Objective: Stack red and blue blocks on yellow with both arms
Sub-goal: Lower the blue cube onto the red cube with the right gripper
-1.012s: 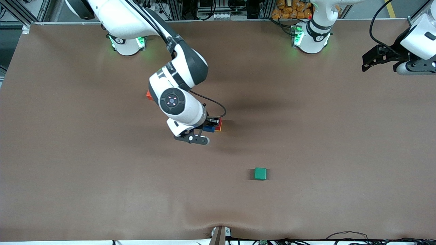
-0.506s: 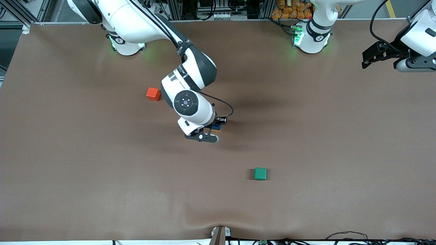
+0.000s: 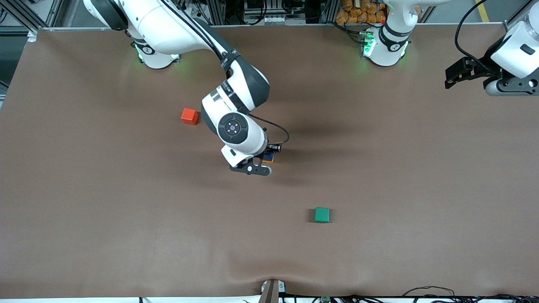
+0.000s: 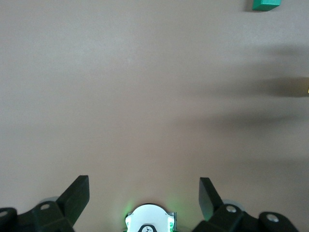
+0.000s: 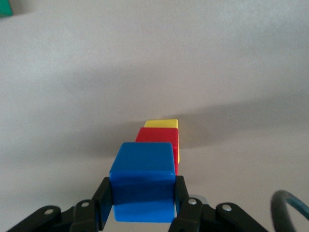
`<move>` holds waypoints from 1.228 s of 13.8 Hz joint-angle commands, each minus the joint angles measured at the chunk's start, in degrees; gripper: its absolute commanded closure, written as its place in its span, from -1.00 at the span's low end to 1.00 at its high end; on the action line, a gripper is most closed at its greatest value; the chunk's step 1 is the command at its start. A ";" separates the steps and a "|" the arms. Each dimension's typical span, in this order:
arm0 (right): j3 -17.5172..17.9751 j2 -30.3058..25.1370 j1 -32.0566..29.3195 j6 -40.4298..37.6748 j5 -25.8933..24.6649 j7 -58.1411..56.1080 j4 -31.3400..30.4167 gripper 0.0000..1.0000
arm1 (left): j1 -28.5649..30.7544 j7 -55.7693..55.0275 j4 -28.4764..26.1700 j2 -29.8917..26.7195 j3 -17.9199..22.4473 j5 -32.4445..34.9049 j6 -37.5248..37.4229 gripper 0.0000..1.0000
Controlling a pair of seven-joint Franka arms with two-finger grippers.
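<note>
Blue matte cube (image 5: 142,180) sits clamped between the fingers of the right gripper (image 5: 143,200), which hangs directly above the bright red matte cube (image 5: 159,145); that red one already rests on the small yellow matte cube (image 5: 162,124), both just under the held block in the right wrist view. In the front view only a sliver of blue and yellow shows beside the gripper's fingers, under the wrist.

Over the last second the right arm (image 3: 236,126) has swung toward the left arm's end of the table, carrying the blue cube from a spot beside the stack to a spot over it; the orange-red cube (image 3: 190,116), hidden by the arm a second ago, now lies uncovered, well apart from the gripper on the side of the right arm's base. My reading is that the carry is done and the last placement is in hand: red is on yellow, and blue needs lowering squarely onto red before the fingers part. Whether blue touches red yet I cannot tell.

Well away from the stack, the left gripper (image 4: 144,193) waits over bare brown table (image 3: 379,168) with its fingers spread wide and nothing between them. A green cube (image 3: 322,214) lies apart from both grippers, untouched.
</note>
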 commanded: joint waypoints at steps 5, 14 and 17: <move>-0.62 0.79 1.27 -2.23 -1.53 -0.03 1.98 1.00 | 0.09 0.71 -0.11 -0.82 0.05 -1.24 -0.13 -1.00; -0.71 1.67 1.44 -0.29 -1.79 0.24 1.81 1.00 | 0.00 0.01 -0.99 -1.43 0.05 -1.24 -0.04 -1.00; -0.79 1.76 1.53 -0.29 -3.10 0.23 1.81 1.00 | 0.00 -0.17 -1.51 -1.61 0.05 -1.24 -0.04 -1.00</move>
